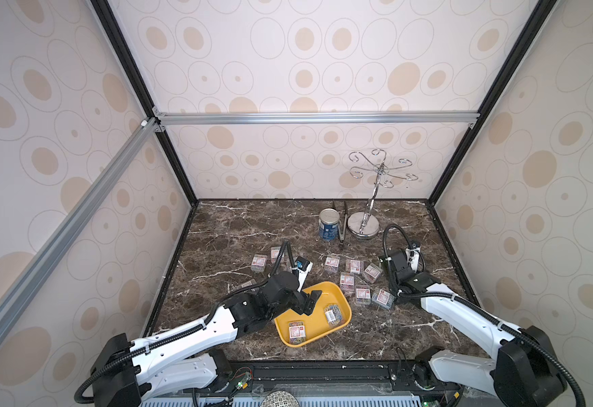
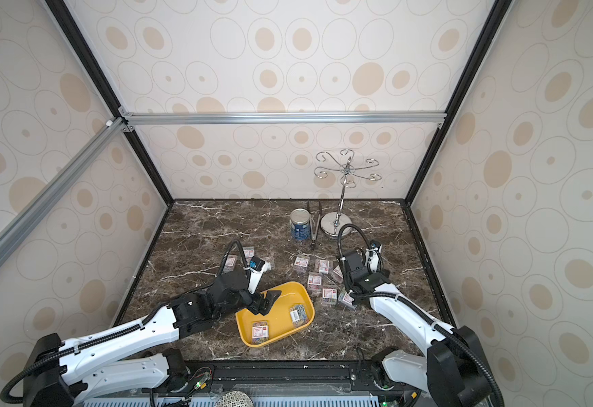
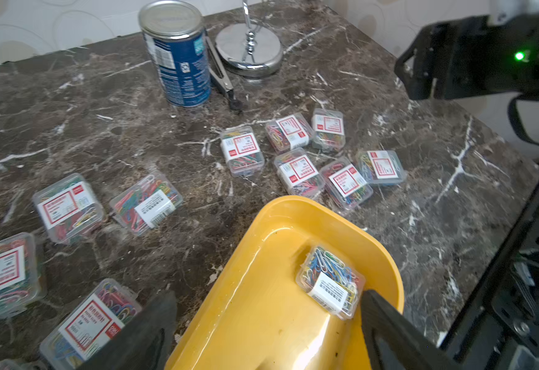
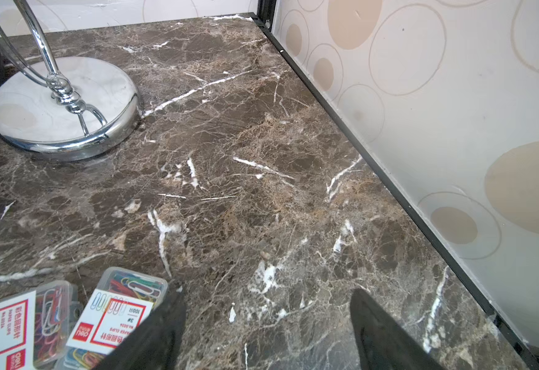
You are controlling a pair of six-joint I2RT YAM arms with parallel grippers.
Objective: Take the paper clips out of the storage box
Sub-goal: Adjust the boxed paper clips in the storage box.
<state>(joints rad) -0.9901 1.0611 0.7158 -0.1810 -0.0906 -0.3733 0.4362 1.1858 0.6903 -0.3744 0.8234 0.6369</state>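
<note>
- L hand: fingers apart, nothing betw. them, low over the storage box.
- Barcode case of paper clips lies in the box right by one L fingertip; can't tell if touching.
- Seen from above, that case sits to the robot's right of the hand, by the box's right wall. Long axis approx. across the box's length.
- Labelled case: 2nd one left in the box, at the end nearer the robot base.
- L arm is clearly nearer both; prob. needs a short shift right to straddle the barcode case.
- R hand: fingers apart, empty, over bare table, well apart from the box.
- Other cases already out on the table.
</note>
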